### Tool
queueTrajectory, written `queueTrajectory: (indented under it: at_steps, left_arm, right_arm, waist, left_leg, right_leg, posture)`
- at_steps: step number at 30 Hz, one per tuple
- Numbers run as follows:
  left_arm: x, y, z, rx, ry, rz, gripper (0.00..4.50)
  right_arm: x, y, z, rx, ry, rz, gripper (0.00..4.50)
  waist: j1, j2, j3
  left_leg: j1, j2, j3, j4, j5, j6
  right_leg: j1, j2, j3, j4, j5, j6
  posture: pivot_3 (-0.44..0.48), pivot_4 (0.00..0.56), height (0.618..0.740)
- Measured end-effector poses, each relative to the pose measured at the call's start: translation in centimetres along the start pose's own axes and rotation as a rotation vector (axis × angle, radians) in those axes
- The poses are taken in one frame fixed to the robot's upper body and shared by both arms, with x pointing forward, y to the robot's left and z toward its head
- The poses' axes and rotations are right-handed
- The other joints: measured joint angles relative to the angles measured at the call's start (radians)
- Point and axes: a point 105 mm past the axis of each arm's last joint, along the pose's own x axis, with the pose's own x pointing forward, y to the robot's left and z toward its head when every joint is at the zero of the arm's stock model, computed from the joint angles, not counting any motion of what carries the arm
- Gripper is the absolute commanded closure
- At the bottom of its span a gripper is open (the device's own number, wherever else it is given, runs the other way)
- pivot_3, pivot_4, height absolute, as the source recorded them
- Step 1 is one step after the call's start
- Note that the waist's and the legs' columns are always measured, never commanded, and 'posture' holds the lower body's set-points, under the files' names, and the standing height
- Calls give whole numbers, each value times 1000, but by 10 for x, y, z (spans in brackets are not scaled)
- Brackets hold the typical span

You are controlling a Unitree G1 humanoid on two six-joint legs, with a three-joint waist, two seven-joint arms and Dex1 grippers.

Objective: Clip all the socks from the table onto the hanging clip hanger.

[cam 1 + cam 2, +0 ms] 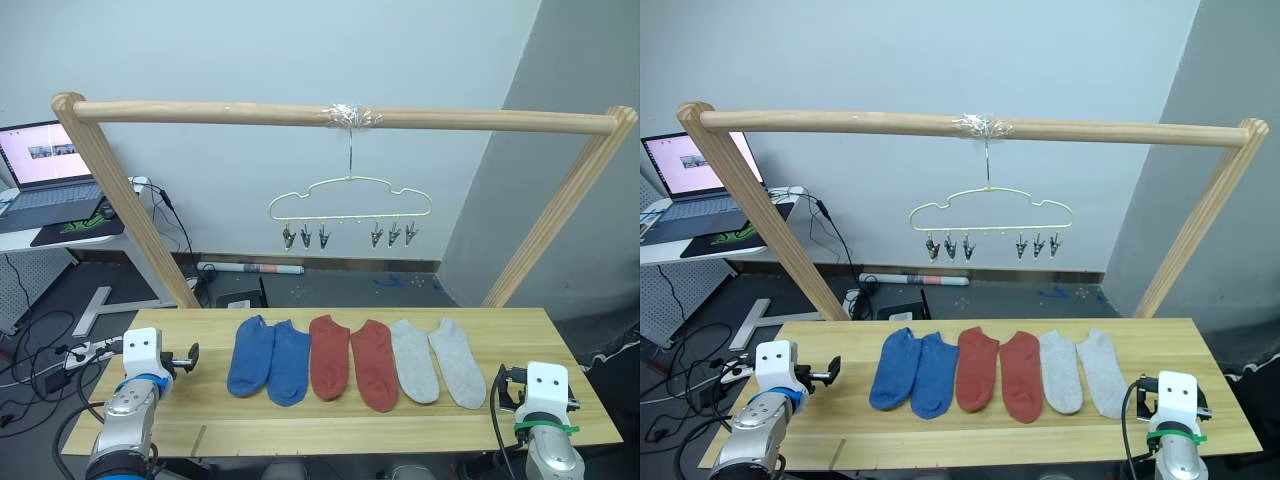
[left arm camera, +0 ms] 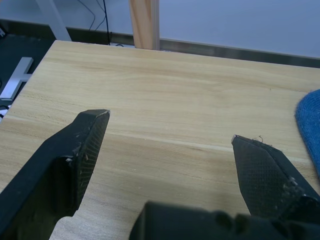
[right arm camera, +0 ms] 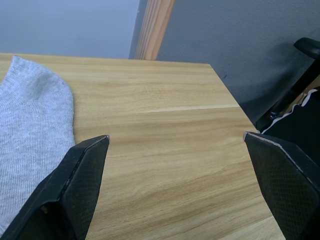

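Observation:
Several socks lie side by side across the middle of the light wood table (image 1: 200,420): two blue socks (image 1: 268,360), two rust red socks (image 1: 352,362) and two light grey socks (image 1: 438,362). Above and behind them the pale yellow-green clip hanger (image 1: 350,205) hangs from the rail, its grey clips empty. My left gripper (image 1: 185,358) is open over the table's left end, left of the blue socks (image 2: 311,120). My right gripper (image 3: 177,140) is open at the table's right end, beside the outer grey sock (image 3: 30,130). Neither holds anything.
A round pale wooden rail frame (image 1: 200,112) spans the table, with slanted posts at both ends. A laptop (image 1: 45,165) sits on a side desk at the far left, with cables on the floor below. A dark chair part (image 3: 307,47) stands off the table's right edge.

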Motion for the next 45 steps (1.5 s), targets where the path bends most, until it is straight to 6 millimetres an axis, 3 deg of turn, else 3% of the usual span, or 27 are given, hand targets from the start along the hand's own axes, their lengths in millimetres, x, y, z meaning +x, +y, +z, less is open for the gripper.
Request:
queueTrajectory:
  at_steps: [19,25,29,32,37,43,45]
  left_arm:
    - [-1,2,6,-3,-22,9,32]
    - [-24,-9,15,-46,-56,-103,32]
    - [-44,-33,48,-32,-159,-231,32]
    - [-54,-50,76,-14,-255,-324,659]
    - [-58,-84,115,-14,-362,-432,2111]
    - [-51,-121,168,-42,-487,-487,2111]
    - [-46,-130,185,-54,-526,-478,2111]
  right_arm:
    - [-4,-2,-6,-13,19,-3,0]
    - [-3,0,-3,-34,3,25,0]
    - [-1,8,7,-72,-33,108,0]
    - [3,15,25,-102,-92,178,0]
    - [6,33,71,-109,-225,317,0]
    - [-5,73,116,-98,-326,587,0]
    - [-15,90,143,-81,-395,709,0]
  waist:
    - [-2,6,8]
    - [-20,8,15]
    - [-24,8,24]
    - [-24,12,34]
    - [-24,10,44]
    - [-24,7,47]
    - [-25,7,47]
  left_leg:
    - [0,0,0,0,0,0]
    - [-1,0,1,-1,0,0]
    - [-2,0,1,-1,0,0]
    - [-2,0,2,0,0,0]
    - [-2,-1,4,1,0,0]
    - [-5,-1,5,1,0,0]
    - [-4,-1,5,1,0,0]
  right_leg:
    - [0,0,0,0,-3,-6]
    - [-1,-1,1,0,-5,-7]
    - [-1,-1,2,0,-5,-7]
    - [0,-1,3,0,-5,-7]
    - [-2,2,10,0,-3,-4]
    - [-4,2,12,-1,1,4]
    - [-4,3,13,-1,1,4]
  posture:
    - [161,33,740]
    - [149,42,740]
    - [155,59,740]
    - [155,64,740]
    - [147,67,740]
    - [122,62,740]
    - [113,61,740]
